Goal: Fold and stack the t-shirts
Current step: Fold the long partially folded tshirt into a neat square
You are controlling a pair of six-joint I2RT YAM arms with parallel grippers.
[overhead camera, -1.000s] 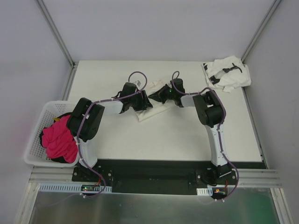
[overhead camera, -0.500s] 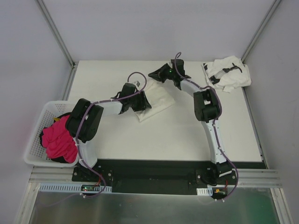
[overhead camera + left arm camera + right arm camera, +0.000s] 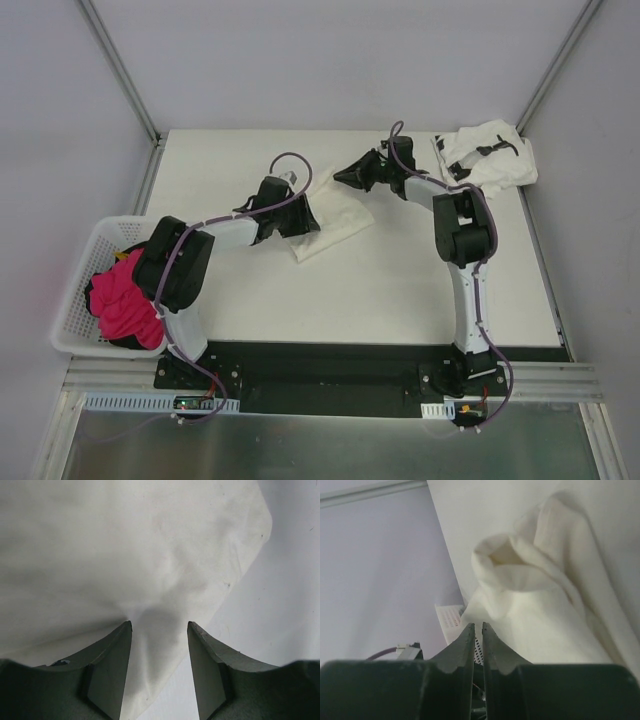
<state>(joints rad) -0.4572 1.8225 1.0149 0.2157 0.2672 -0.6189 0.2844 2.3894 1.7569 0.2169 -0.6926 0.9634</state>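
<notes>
The plain cream-white t-shirt [image 3: 342, 212] lies folded in the middle of the table; it fills the left wrist view [image 3: 135, 545] and bunches up in the right wrist view [image 3: 535, 605]. My left gripper [image 3: 304, 219] presses down on its left part. Its jaws are open [image 3: 160, 625], and the cloth puckers at the left fingertip [image 3: 126, 628]. My right gripper [image 3: 343, 176] hovers just above the shirt's far edge. Its jaws are only a narrow slit apart [image 3: 478, 625], and nothing is between them. The white t-shirt with black marks [image 3: 487, 155] lies crumpled at the back right corner.
A white basket [image 3: 72, 300] holding pink cloth [image 3: 125, 300] stands off the table's left edge, and part of it shows in the right wrist view [image 3: 451, 622]. Grey walls enclose the table at the back and on both sides.
My right gripper has risen from the cream-white shirt and drawn back to the right. The shirt still lies in about the same place. My left gripper has stayed pressed on it.
</notes>
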